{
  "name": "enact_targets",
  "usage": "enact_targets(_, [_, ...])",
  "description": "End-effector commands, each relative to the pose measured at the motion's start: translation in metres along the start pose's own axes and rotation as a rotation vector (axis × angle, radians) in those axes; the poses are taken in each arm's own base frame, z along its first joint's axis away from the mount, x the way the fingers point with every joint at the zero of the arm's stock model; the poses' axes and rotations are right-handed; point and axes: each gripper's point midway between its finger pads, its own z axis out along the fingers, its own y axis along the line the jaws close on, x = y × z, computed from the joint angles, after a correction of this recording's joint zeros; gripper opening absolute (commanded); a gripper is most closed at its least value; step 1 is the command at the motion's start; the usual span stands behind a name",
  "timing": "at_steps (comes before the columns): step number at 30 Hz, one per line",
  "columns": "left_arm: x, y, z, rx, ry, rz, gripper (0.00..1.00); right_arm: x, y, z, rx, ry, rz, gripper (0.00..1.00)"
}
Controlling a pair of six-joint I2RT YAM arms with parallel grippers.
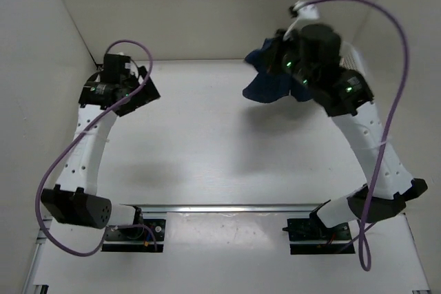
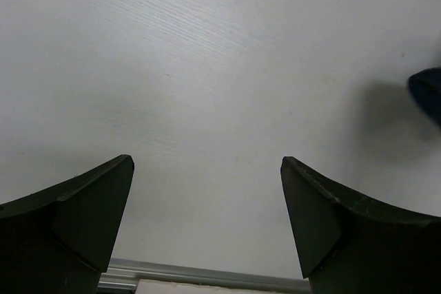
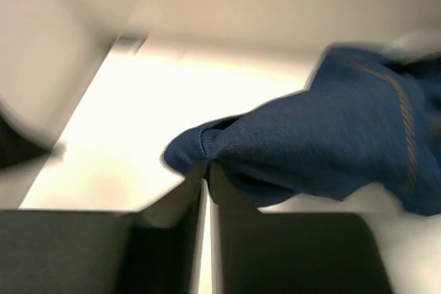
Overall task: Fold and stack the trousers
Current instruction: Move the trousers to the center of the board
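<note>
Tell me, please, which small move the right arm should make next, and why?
Probably bring the jeans toward the middle of the table and lower them. The jaws of the right arm are shut on a fold, the denim hangs bunched above the far right corner, and the jaws of the left arm stand open over bare tabletop.

Navy trousers [image 3: 331,135], orange-brown stitching; white table [image 1: 207,142]

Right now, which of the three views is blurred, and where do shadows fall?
Right wrist view: motion-blurred, mostly the background; the trousers pinched in the right end effector are readable. Left wrist view: sharp, a soft shadow near the right edge. Top external view: clear, the trousers' shadow lies on the table.
</note>
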Motion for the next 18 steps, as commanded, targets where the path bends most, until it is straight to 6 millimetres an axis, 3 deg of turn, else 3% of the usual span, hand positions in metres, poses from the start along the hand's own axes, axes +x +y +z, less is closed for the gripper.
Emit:
enact_targets(1, [-0.019,0.027,-0.045,-0.015,-0.104,-0.178,0.99,0.096,0.058,0.016,-0.159,0.232,-0.012,0.56])
enact_targets(2, [-0.021,0.028,-0.05,0.006,-0.12,-0.192,0.99,0.13,0.071,0.015,-0.2,0.316,-0.035,0.72])
enact_targets(3, [-0.023,0.031,-0.05,-0.002,-0.124,-0.201,0.99,0.155,0.068,0.011,-0.186,0.399,-0.058,0.77])
enact_targets(4, [-0.024,0.027,-0.053,0.023,-0.131,-0.2,0.99,0.162,0.062,0.011,-0.154,0.421,-0.057,0.82])
enact_targets(5, [-0.029,0.024,-0.06,0.051,-0.143,-0.162,0.99,0.174,0.056,0.006,-0.124,0.443,-0.065,0.94])
enact_targets(7, [-0.028,0.017,-0.059,0.076,-0.13,-0.139,0.99,0.157,0.036,-0.013,-0.075,0.372,-0.057,1.0])
enact_targets(8, [-0.022,0.007,-0.06,0.114,-0.11,-0.088,0.99,0.163,0.014,-0.014,-0.016,0.37,-0.052,1.0])
enact_targets(9, [-0.017,0.0,-0.055,0.137,-0.086,-0.063,0.99,0.149,0.002,-0.031,-0.008,0.321,-0.031,1.0])
enact_targets(11, [-0.002,-0.023,-0.046,0.211,-0.035,0.007,0.96,0.145,-0.034,-0.039,0.079,0.287,-0.01,0.98])
enact_targets(13, [0.016,-0.049,-0.026,0.267,0.041,0.068,0.96,0.161,-0.078,-0.046,0.192,0.301,0.02,0.98])
enact_targets(14, [0.028,-0.06,-0.018,0.277,0.084,0.098,0.96,0.171,-0.09,-0.045,0.217,0.328,0.037,0.99])
enact_targets(15, [0.048,-0.078,-0.01,0.284,0.131,0.161,0.98,0.186,-0.102,-0.046,0.237,0.362,0.066,0.99])
enact_targets(16, [0.066,-0.088,0.015,0.255,0.195,0.181,0.99,0.189,-0.128,-0.047,0.299,0.368,0.108,0.99])
enact_targets(18, [0.1,-0.118,0.031,0.267,0.268,0.23,0.99,0.217,-0.147,-0.034,0.301,0.444,0.209,0.99])
